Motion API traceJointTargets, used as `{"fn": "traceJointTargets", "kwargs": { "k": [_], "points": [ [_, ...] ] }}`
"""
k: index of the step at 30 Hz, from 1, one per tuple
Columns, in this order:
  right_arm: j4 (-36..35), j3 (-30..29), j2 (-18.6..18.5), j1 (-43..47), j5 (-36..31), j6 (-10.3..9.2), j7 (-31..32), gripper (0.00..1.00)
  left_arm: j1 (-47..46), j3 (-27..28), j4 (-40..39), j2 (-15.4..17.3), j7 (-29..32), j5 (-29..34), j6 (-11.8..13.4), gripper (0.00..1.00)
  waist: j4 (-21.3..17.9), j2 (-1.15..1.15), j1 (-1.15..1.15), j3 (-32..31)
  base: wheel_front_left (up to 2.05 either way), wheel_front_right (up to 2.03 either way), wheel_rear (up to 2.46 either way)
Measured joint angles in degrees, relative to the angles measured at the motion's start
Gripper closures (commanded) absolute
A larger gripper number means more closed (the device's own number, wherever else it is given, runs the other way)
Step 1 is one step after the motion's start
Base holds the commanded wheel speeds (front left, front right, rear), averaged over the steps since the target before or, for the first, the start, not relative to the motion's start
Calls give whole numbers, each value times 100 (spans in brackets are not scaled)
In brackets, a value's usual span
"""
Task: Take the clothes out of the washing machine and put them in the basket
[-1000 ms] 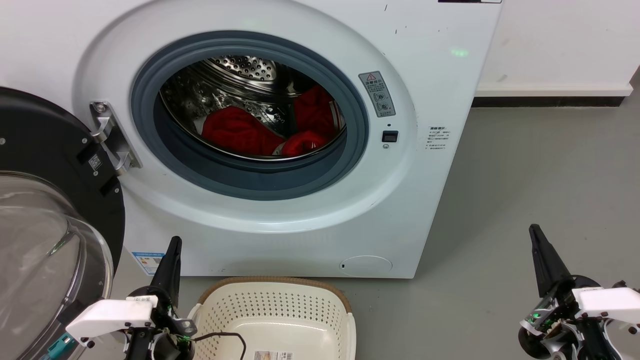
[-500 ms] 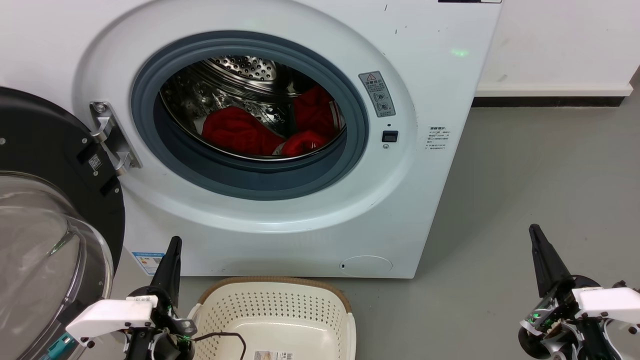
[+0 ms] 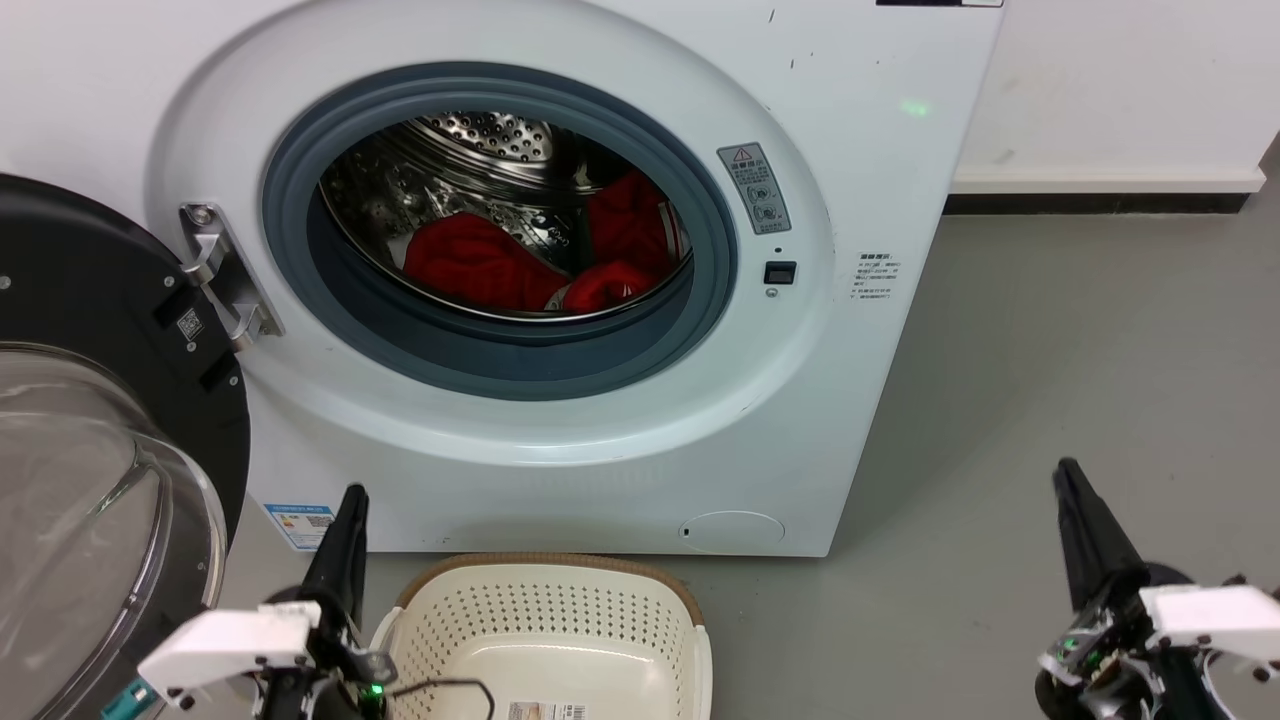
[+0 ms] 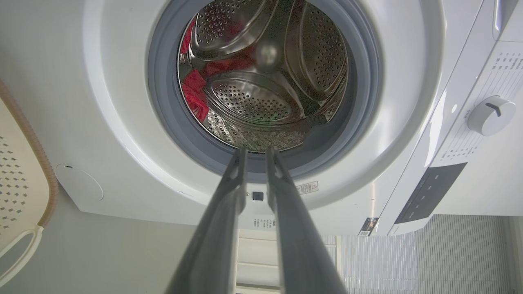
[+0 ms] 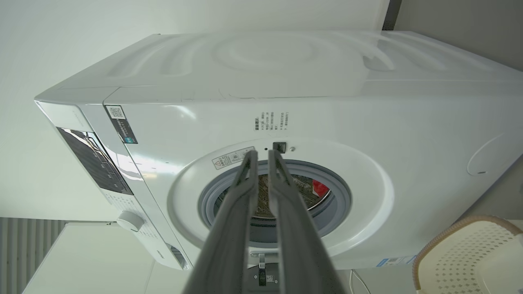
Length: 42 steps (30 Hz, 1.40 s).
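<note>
The white washing machine (image 3: pixel 850 150) stands with its porthole door (image 3: pixel 100 300) swung open to the left. The clothes lie in the steel drum: one red heap (image 3: pixel 480 262) at the lower left and more red fabric (image 3: pixel 628 222) with white trim at the right. In the left wrist view the red fabric (image 4: pixel 195 94) shows at the drum's left. The cream basket (image 3: pixel 545 562) sits on the floor in front of the machine. My left gripper (image 3: pixel 353 492) is slightly open and empty beside the basket's left rim. My right gripper (image 3: pixel 1063 466) is slightly open and empty, high over the floor at the right.
Grey floor (image 3: pixel 1050 350) stretches to the right of the machine up to a white wall with a dark skirting (image 3: pixel 1090 203). The open door's glass bowl (image 3: pixel 80 500) bulges out close to my left arm. A black cable (image 3: pixel 450 688) hangs over the basket.
Both grippers have sunk slightly toward the bottom of the head view. The clothes, the basket and the door have stayed put.
</note>
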Motion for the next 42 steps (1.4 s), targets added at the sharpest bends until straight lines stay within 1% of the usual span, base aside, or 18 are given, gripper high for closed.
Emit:
{"fn": "traceJointTargets", "kwargs": {
  "k": [5,9,15,20,24,25,28,29,31,42],
  "points": [
    [156,7,4,220,-3,-1,-55,0,220,-33,143,-20,-54,3,1,0,0,0,0,1,0,0,0],
    [125,-7,4,222,-208,-1,-165,0,220,-16,63,-20,-174,212,1,0,-1,0,0,4,0,0,0],
    [-135,-20,4,255,-928,-1,-331,0,220,-7,-135,-19,-330,794,53,0,-5,0,0,14,0,0,0],
    [-330,3,7,348,-1566,-1,-463,0,242,-49,-344,-19,-459,1357,175,0,-8,0,0,24,0,0,0],
    [-520,71,7,368,-2238,-1,-563,0,289,-119,-480,-19,-559,1845,285,0,-8,0,0,32,0,0,0],
    [-520,71,7,368,-2238,-1,-563,0,289,-119,-480,-19,-559,1845,285,0,-8,0,0,32,0,0,0],
    [-639,130,8,423,-2747,-1,-633,0,296,-188,-575,-19,-628,2213,374,0,-9,0,0,35,0,0,0],
    [-733,175,8,466,-3215,-1,-695,0,308,-243,-647,-19,-694,2558,452,0,-9,0,0,40,0,0,0],
    [-784,203,8,482,-3508,-1,-745,0,313,-267,-689,-19,-737,2769,498,0,-9,0,0,42,0,0,0],
    [-1056,297,9,599,-4727,-1,-973,0,420,-421,-875,-18,-975,3794,670,0,-7,0,0,46,0,0,0]
  ]
}}
